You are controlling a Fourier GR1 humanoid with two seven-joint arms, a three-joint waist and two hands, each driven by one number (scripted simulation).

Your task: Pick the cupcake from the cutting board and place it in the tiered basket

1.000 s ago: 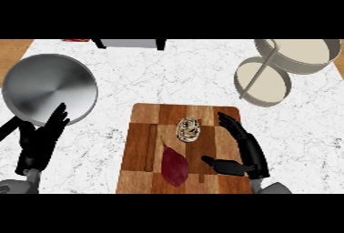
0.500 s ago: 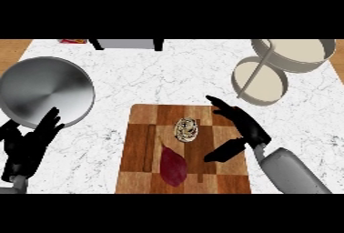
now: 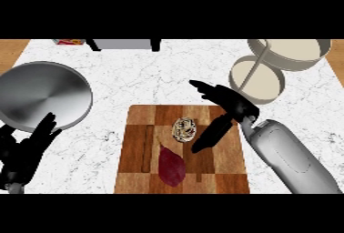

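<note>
While the cupcake (image 3: 184,129) sits on the upper middle of the wooden cutting board (image 3: 138,173), nothing is gripped by either hand. The right hand (image 3: 235,109) is held over the board's upper right corner with its fingers spread and straight, pointing up and left. Its thumb is stretched down to just beside the cupcake's right side (whether it touches cannot be told). A dark red, leaf-shaped item (image 3: 172,166) is laid on the board below the cupcake, apart from it. The tiered basket (image 3: 295,63) is seen at the counter's far right, beyond the right hand, its two round tiers joined by a thin post. The left hand (image 3: 27,152) is rested open at the lower left edge, fingers up, just below a round metal pan (image 3: 40,95) on the white marbled counter (image 3: 154,77).
</note>
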